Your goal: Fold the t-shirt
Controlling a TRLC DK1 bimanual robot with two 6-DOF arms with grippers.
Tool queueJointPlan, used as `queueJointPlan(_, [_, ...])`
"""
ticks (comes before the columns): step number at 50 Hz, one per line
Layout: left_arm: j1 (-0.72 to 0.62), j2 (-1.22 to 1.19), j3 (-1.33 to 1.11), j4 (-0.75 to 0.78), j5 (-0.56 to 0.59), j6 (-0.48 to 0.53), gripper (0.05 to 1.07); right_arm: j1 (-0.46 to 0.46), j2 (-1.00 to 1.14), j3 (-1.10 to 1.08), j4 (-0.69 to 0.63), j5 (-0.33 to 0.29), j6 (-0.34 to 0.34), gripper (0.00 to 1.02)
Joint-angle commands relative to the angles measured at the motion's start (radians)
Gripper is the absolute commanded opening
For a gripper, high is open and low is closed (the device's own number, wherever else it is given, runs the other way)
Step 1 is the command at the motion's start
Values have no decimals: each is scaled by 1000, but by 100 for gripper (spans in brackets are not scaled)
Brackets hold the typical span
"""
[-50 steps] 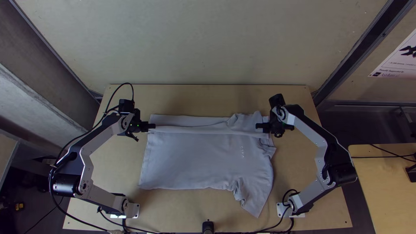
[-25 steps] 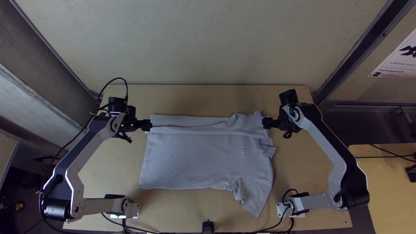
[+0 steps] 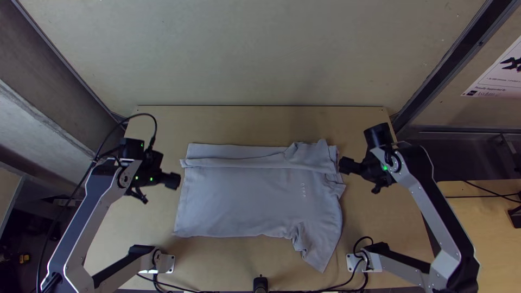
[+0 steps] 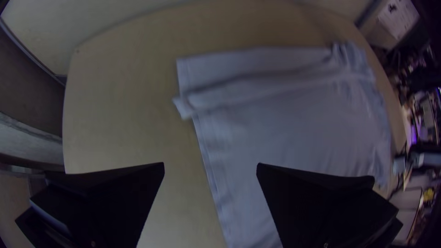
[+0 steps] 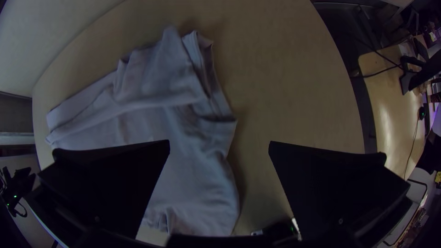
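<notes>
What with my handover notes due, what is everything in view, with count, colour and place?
T-shirt: one, pale grey, mid-table, folded strip near far edge
Table: one, light wood, beneath shirt
Side table: one, light wood, far right
Wall: pale, beyond table
Poster: one, white, upper right
Cables: several, black, along arms and near edge
Arms: two, silver-white and black, either side
Left pincer: one, black, open, left of shirt
Right pincer: one, black, open, by shirt's right side
</notes>
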Motion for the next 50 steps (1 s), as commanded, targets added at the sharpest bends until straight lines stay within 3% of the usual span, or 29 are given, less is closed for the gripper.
queueJointPlan(1, [-7, -43, -60, -96, -12, 99, 102, 61, -49, -37, -79, -5, 62, 99])
queueJointPlan(12, [-67, -124, -139, -240, -35, 172, 102, 189, -64, -76, -174, -23, 127, 99])
queueJointPlan(23, [-116, -121, -234, -322, -50, 165, 102, 218, -62, -143, -174, -106, 107, 99])
queueJointPlan(38, [-277, -66, -295, -348, -107, 106, 101, 261, -62, -264, -156, -163, 68, 99])
queueJointPlan(46, [-329, -11, -341, -317, -153, 103, 90, 267, -65, -309, -138, -195, 53, 99])
queueJointPlan(50, [-344, 26, -356, -294, -162, 103, 89, 262, -65, -318, -135, -233, 48, 99])
